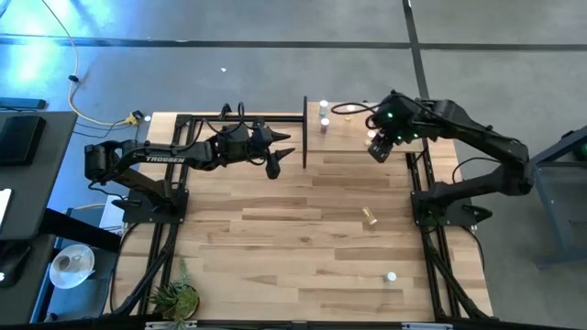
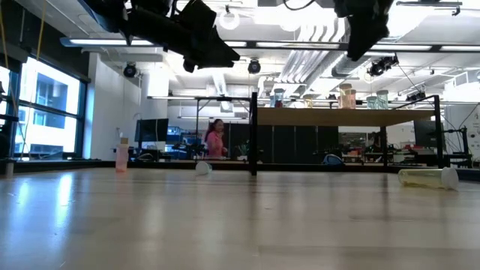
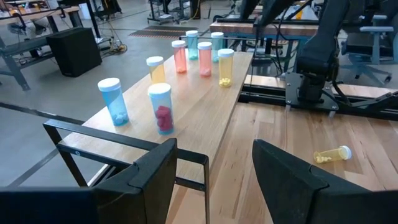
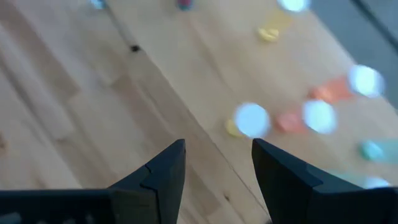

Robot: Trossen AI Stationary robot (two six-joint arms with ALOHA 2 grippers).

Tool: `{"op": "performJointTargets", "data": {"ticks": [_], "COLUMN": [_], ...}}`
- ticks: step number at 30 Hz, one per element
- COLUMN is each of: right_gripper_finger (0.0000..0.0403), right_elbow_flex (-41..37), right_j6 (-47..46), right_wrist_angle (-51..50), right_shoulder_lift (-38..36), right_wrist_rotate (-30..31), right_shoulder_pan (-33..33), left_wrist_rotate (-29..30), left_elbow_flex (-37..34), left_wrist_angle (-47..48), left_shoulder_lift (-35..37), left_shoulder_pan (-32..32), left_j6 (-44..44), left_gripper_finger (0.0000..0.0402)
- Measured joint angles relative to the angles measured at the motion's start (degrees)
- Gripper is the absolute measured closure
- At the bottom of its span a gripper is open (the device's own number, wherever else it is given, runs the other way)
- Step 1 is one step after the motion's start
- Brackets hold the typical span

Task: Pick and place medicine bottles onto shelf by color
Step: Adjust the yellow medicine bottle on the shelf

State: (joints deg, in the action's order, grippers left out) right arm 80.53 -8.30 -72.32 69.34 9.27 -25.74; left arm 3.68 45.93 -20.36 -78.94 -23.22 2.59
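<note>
pale wood shelf (image 3: 205, 118) carries upright white-capped medicine bottles (image 3: 160, 107); a yellow bottle (image 1: 370, 216) lies on the surface (image 1: 275, 247). left claw (image 1: 284, 147) and right claw (image 1: 377, 152) hover open, empty.

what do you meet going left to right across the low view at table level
pink bottle standing upright → small bottle lying on its side → black shelf upright → pale-wood shelf board carrying bottles → yellow bottle lying on its side
</note>
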Motion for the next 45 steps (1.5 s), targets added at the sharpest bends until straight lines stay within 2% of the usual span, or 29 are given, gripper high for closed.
{"op": "performJointTargets", "data": {"ticks": [3,9,16,23,26,34,40,45], "right_gripper_finger": [0.0226,0.0226,0.0226,0.0226,0.0228,0.0289,0.0344,0.0372], "right_elbow_flex": [-1.29,-11.48,-21.29,-25.89,-26.1,-26.1,-26.1,-26.1], "right_j6": [-2.73,-7.63,-8.15,-7.91,-8.2,-9.2,-9.7,-9.57], "right_wrist_angle": [-0.87,2.1,12.55,20.38,20.81,20.77,20.77,21.62], "right_shoulder_lift": [-2.43,-8.17,-10.08,-9.31,-9.33,-9.33,-9.33,-9.31], "right_wrist_rotate": [4.03,7.55,6.63,6.78,6.8,7.01,9.7,9.84], "right_shoulder_pan": [1.29,1.79,1.65,0.65,0.61,0.61,0.61,0.58], "left_wrist_rotate": [0.0,0.0,0.0,0.0,0.0,-0.01,-0.01,0.0], "left_elbow_flex": [0.0,0.0,0.0,0.0,0.0,0.0,0.0,0.0], "left_wrist_angle": [0.0,0.0,-0.02,0.0,0.0,-0.01,0.0,0.0], "left_shoulder_lift": [0.0,0.0,0.0,0.0,0.0,0.0,0.0,-0.01], "left_shoulder_pan": [0.0,0.0,0.0,0.0,0.0,0.0,0.0,0.0], "left_j6": [0.0,0.0,0.02,0.03,0.15,0.13,0.14,0.15], "left_gripper_finger": [0.0204,0.0204,0.0204,0.0204,0.0204,0.0204,0.0204,0.0204]}}
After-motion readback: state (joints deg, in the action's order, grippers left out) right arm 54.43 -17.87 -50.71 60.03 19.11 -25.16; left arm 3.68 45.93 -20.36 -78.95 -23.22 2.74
